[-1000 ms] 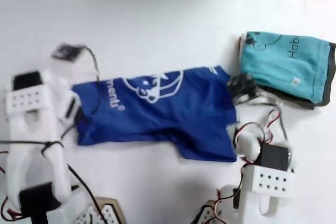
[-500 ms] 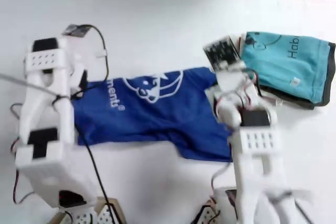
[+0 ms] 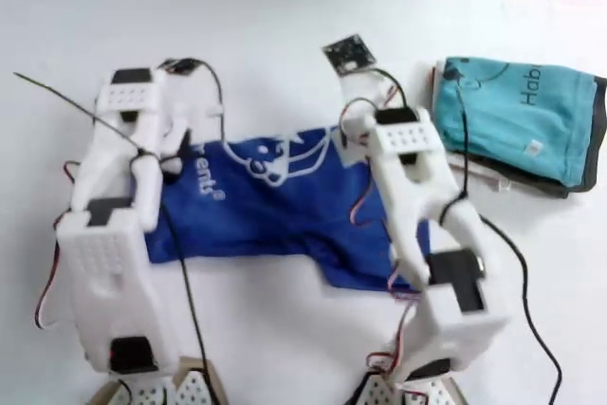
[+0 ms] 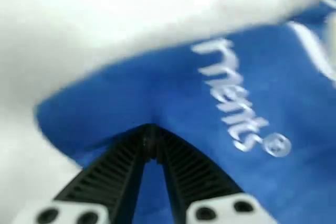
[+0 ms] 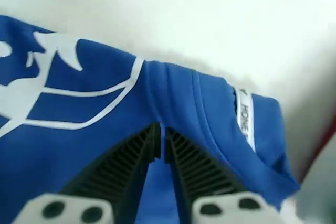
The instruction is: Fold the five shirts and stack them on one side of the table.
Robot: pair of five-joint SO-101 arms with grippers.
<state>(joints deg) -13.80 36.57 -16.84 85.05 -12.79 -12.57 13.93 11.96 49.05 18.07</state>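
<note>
A blue shirt (image 3: 275,206) with white print lies spread flat across the middle of the white table (image 3: 285,35). At the shirt's far left edge, my left gripper (image 3: 175,160) has its fingertips shut on a ridge of the blue cloth (image 4: 236,77), close to the white lettering (image 4: 236,114). My right gripper (image 3: 349,135) sits at the far right edge, shut on a crease in the fabric (image 5: 79,103) beside the collar label (image 5: 244,114). A folded teal shirt (image 3: 517,116) tops a small stack at the right of the table.
A dark folded shirt (image 3: 588,173) shows under the teal one in the stack. Both arm bases (image 3: 123,329) stand at the near edge, with loose cables (image 3: 185,282) trailing over the shirt. Bare table lies beyond the shirt's far edge.
Both arms swung from the shirt's near side corners up to its far edge. The grippers now rest on the cloth there. The shirt itself has barely shifted.
</note>
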